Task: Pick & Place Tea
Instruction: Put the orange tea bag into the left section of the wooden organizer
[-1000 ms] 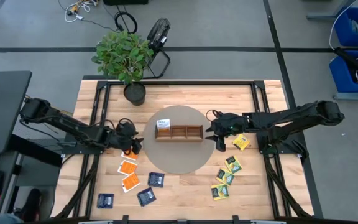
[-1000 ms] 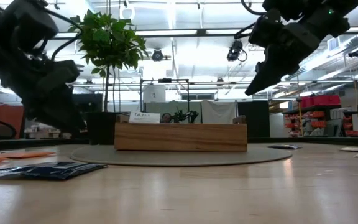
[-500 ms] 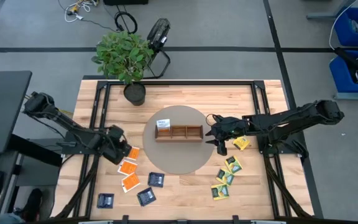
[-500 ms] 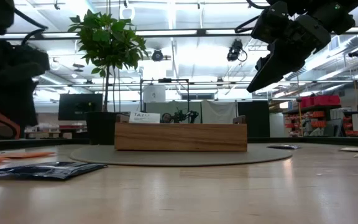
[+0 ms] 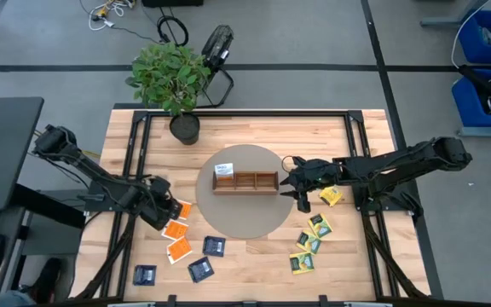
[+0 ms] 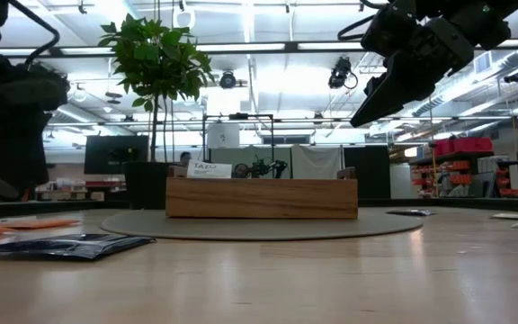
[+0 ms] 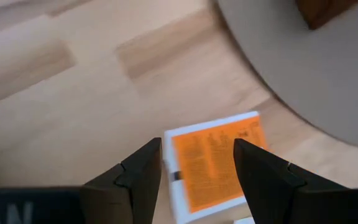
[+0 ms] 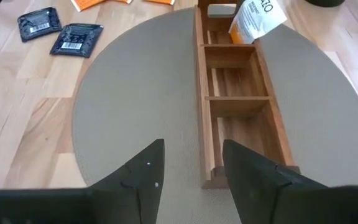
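- The left gripper [image 5: 170,212] hovers over an orange tea packet [image 7: 215,163] lying flat on bare wood just off the round grey mat [image 5: 245,223]; its fingers [image 7: 137,180] stand apart on either side of the packet, gripping nothing.
- The right gripper [image 5: 297,191] hangs above the mat's right side beside the end of the wooden tray [image 5: 245,182], jaws parted and empty.
- Orange [image 5: 177,249] and dark blue packets [image 5: 214,246] lie scattered on the table front-left, yellow-green ones [image 5: 311,241] front-right, with open board between the two groups.
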`<control>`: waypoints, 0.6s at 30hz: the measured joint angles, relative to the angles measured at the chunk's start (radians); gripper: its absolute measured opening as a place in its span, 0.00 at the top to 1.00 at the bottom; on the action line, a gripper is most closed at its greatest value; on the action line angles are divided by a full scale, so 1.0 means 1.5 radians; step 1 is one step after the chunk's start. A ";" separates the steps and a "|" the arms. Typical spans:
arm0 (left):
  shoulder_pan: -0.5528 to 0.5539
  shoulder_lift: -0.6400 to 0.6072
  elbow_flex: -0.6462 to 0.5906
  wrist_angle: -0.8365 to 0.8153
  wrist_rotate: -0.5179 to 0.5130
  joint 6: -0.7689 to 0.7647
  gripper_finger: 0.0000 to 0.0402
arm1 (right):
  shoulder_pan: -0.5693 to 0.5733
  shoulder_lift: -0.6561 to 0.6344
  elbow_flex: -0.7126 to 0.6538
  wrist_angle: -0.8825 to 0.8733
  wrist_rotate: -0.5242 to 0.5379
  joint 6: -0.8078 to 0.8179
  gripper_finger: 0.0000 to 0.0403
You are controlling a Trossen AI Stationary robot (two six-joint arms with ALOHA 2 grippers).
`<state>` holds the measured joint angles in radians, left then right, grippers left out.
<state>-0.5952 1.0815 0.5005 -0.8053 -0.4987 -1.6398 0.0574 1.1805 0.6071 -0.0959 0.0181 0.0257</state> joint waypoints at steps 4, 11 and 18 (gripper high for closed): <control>0.003 0.030 -0.002 0.007 0.014 0.016 0.49 | 0.000 0.000 0.000 0.000 0.000 -0.008 0.58; 0.003 0.094 -0.002 0.018 0.017 0.000 0.49 | 0.000 0.000 0.000 0.000 0.000 -0.010 0.58; 0.003 0.143 -0.002 0.045 0.038 0.000 0.49 | 0.000 0.000 0.000 0.000 -0.006 -0.010 0.58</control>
<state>-0.5903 1.2955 0.4973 -0.7372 -0.4422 -1.6394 0.0574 1.1809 0.6071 -0.0963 0.0095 0.0109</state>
